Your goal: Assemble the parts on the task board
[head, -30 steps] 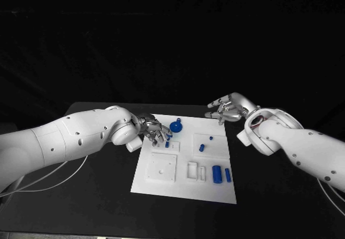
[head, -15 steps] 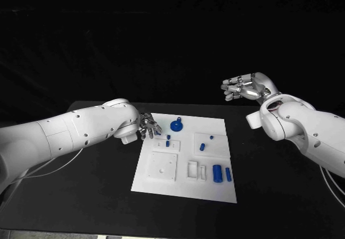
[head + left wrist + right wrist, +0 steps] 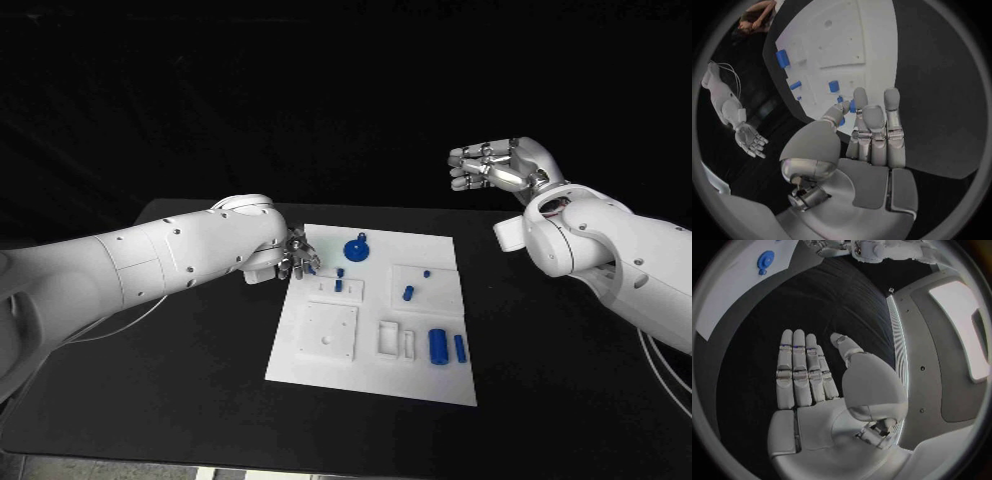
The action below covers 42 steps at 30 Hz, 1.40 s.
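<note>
Fingers (image 3: 879, 130) of the left hand (image 3: 299, 254) are bent, holding a small blue peg between thumb and index finger, with their tips over the far left edge of the white board (image 3: 378, 372). On the right hand (image 3: 498, 166), raised well above the far right corner of the tabletop (image 3: 173, 370) and clear of everything, the fingers (image 3: 799, 372) are extended side by side with the thumb set apart, and the palm is empty. The board lies flat in the middle of the tabletop. At its far end sits a round blue knob (image 3: 358, 247); nearer, two small blue pegs stand left of centre, a short blue piece (image 3: 408, 293) lies right of centre, and two blue cylinders (image 3: 437, 347) lie side by side at the near right.
</note>
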Available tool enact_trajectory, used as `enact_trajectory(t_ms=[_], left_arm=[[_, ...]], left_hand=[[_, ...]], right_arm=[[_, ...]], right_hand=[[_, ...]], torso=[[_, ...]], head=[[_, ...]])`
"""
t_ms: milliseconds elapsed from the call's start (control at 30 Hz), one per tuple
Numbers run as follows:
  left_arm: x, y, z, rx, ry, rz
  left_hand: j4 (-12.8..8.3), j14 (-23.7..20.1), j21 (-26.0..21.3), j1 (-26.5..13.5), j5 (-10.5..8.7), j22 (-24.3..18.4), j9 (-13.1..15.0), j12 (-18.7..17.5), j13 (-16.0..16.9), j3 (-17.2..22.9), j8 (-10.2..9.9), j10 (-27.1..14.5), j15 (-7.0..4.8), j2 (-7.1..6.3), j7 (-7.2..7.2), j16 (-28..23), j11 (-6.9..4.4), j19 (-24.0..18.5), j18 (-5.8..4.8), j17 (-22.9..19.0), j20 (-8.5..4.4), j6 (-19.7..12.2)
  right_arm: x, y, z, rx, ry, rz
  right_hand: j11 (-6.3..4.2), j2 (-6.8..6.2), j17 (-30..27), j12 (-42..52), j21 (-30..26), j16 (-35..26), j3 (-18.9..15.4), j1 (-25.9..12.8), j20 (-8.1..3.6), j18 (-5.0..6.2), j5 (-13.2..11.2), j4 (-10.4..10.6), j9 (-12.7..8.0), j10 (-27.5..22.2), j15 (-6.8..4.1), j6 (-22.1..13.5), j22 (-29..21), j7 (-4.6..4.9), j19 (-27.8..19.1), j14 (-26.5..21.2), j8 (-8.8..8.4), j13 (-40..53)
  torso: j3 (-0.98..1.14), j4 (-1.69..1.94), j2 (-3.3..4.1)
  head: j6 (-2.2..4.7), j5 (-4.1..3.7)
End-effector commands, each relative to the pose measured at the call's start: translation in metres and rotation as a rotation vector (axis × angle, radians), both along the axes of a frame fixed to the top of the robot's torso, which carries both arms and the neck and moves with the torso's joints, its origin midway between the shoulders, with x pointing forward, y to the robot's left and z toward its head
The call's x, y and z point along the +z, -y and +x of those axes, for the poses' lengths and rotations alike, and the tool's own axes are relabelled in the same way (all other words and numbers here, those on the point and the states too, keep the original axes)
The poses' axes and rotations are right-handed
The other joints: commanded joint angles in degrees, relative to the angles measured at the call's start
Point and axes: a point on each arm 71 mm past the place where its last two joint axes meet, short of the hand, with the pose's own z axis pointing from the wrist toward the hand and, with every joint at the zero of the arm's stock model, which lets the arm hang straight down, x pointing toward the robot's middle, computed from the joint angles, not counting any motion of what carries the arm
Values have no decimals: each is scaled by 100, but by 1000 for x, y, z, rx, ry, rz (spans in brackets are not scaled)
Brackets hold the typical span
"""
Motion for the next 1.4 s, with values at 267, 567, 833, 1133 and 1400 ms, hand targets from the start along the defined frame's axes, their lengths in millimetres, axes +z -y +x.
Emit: enact_trajectory(t_ms=[267, 567, 833, 1133, 1400], left_arm=[[-8, 9, -1, -28, -23, 32], [-10, 12, -1, -43, -13, 15], [-14, 16, -4, -75, -32, 11], [-19, 19, -6, -88, -39, 6], [-20, 20, -7, -102, -37, 14]], left_hand=[[-454, 37, 26, 2, -26, 105, 25, 33, 17, 499, 13, -1, -3, 18, -331, -29, 1, -2, 1, 11, -3, 303], [-415, 37, 27, 3, -104, 99, 29, 42, 27, 487, -11, -15, 2, 46, -324, -39, 6, -8, 1, 11, 2, 276], [-407, 32, 23, 19, -124, 99, 32, 44, 31, 485, -18, -31, 5, 51, -318, -47, 10, -13, 1, 8, 5, 263], [-376, 22, 17, 43, -158, 100, 28, 51, 37, 477, -35, -55, 11, 64, -309, -58, 17, -21, 1, 1, 10, 240], [-363, 21, 15, 66, -161, 100, 36, 64, 44, 473, -36, -71, 13, 53, -306, -63, 20, -25, 5, -8, 14, 229]], right_arm=[[2, -5, 0, 25, 16, 24], [1, -6, 0, 21, 3, 13], [0, -6, 1, 20, -5, 8], [-1, -7, 1, 22, -7, 2], [-1, -7, 1, 24, -9, 1]], right_hand=[[52, -62, -39, -18, 13, -33, 39, -1, 32, 2, -2, 31, 3, -37, 17, -22, -6, 34, -9, 37, -8, -6], [51, -65, -54, -14, 18, -29, 33, -15, 32, 3, -13, 56, 3, -34, 20, -20, -5, 31, -7, 41, -8, -5], [51, -65, -54, -14, 18, -29, 33, -15, 32, 3, -13, 56, 3, -34, 20, -20, -5, 31, -7, 41, -8, -5], [52, -64, -69, -15, 16, -28, 30, -11, 33, 2, -19, 72, 3, -37, 22, -21, -6, 32, -11, 41, -8, -6], [52, -64, -69, -15, 16, -28, 30, -11, 33, 2, -19, 72, 3, -37, 22, -21, -6, 32, -11, 41, -8, -6]], torso=[[-1, -13, -3], [2, 0, -3], [-1, -4, -3], [-1, -3, -1], [3, -5, -6]], head=[[-22, 18], [-23, 5], [-49, 8], [-66, -4], [-68, -5]])
